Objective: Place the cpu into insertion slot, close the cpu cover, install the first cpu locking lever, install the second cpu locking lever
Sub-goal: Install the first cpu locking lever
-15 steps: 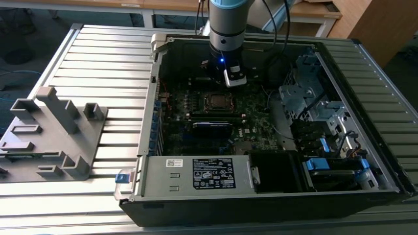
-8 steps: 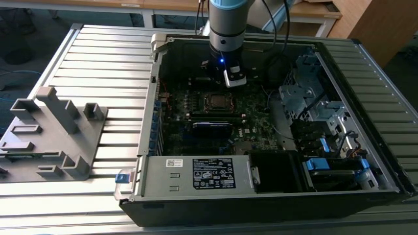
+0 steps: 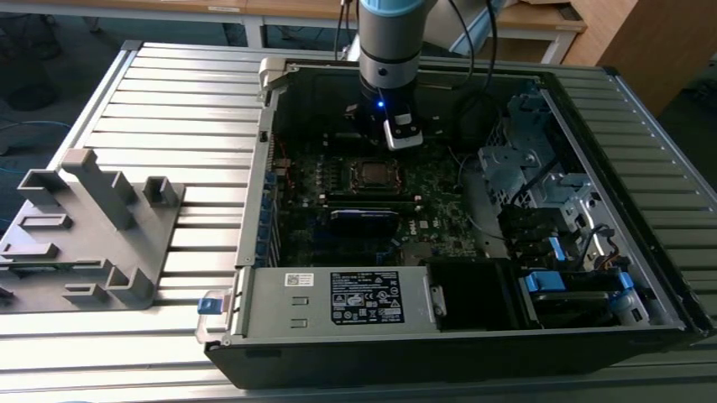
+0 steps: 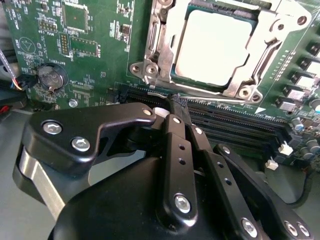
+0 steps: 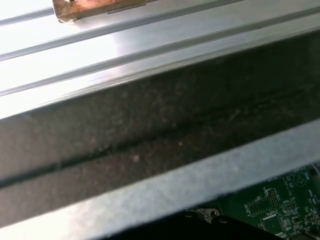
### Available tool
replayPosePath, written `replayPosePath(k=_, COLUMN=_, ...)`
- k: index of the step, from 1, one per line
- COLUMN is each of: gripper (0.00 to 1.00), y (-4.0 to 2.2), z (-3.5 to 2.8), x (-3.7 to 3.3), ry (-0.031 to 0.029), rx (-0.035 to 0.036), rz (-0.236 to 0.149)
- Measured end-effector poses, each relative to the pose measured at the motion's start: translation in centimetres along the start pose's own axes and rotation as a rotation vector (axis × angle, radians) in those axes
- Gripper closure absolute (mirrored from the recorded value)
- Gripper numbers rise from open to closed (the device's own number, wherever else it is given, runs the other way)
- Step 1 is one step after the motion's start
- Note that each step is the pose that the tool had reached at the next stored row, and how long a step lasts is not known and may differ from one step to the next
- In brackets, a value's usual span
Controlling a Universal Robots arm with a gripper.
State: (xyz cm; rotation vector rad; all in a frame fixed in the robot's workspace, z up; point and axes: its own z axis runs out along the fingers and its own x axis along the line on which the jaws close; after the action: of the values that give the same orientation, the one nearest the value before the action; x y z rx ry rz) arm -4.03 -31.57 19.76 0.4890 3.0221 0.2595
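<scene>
Cpu point(image 4: 212, 47) sits in the insertion slot point(image 4: 152, 65), cpu cover point(image 4: 272, 50) apparently down, lever locking unclear, gripper point(image 4: 172, 106) pressed together, empty, just beside the slot

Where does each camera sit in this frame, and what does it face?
Exterior view: high, off the arm, looks down into the open black computer case; the grey robot arm shows.
Second wrist view: on the arm, faces the silver-topped square cpu; the black gripper shows.
First wrist view: on the arm, faces the case's wall.
All share the green motherboard.
</scene>
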Motion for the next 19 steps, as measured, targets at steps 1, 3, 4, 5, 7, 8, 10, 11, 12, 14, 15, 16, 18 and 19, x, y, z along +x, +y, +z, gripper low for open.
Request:
replayPosePath(k=1, gripper=0.9, y=-0.01, z=0.01, x=0.0, ry=-0.0019, rx=0.006, rz=-0.001)
replayPosePath(k=3, gripper=0.9, y=-0.01, z=0.03, x=-0.01, ry=-0.0031, rx=0.01, rz=-0.001)
replayPosePath(k=4, gripper=0.9, y=-0.02, z=0.03, x=-0.01, ry=-0.0031, rx=0.0103, rz=-0.001)
replayPosePath(k=5, gripper=0.9, y=-0.02, z=0.02, x=-0.01, ry=-0.0031, rx=0.0105, rz=-0.001)
replayPosePath(k=7, gripper=0.9, y=-0.02, z=0.06, x=0.0, ry=-0.0032, rx=0.0104, rz=-0.001)
replayPosePath(k=8, gripper=0.9, y=-0.02, z=0.12, x=0.0, ry=-0.0032, rx=0.0103, rz=-0.001)
replayPosePath(k=10, gripper=0.9, y=-0.04, z=0.2, x=0.0, ry=-0.0035, rx=0.0112, rz=-0.001)
replayPosePath(k=11, gripper=0.9, y=-0.05, z=0.2, x=0.0, ry=-0.0036, rx=0.0122, rz=-0.001)
replayPosePath(k=12, gripper=0.9, y=-0.05, z=0.2, x=0.0, ry=-0.0037, rx=0.0123, rz=-0.001)
replayPosePath(k=14, gripper=0.9, y=-0.05, z=0.2, x=0.0, ry=-0.0038, rx=0.0123, rz=-0.001)
replayPosePath(k=15, gripper=0.9, y=-0.05, z=0.2, x=0.0, ry=-0.0038, rx=0.0123, rz=-0.001)
replayPosePath(k=16, gripper=0.9, y=-0.04, z=0.21, x=0.0, ry=-0.004, rx=0.0124, rz=-0.001)
replayPosePath(k=18, gripper=0.9, y=-0.04, z=0.18, x=0.0, ry=-0.0042, rx=0.0133, rz=-0.002)
replayPosePath(k=19, gripper=0.9, y=-0.03, z=0.12, x=0.0, ry=-0.0043, rx=0.0137, rz=-0.002)
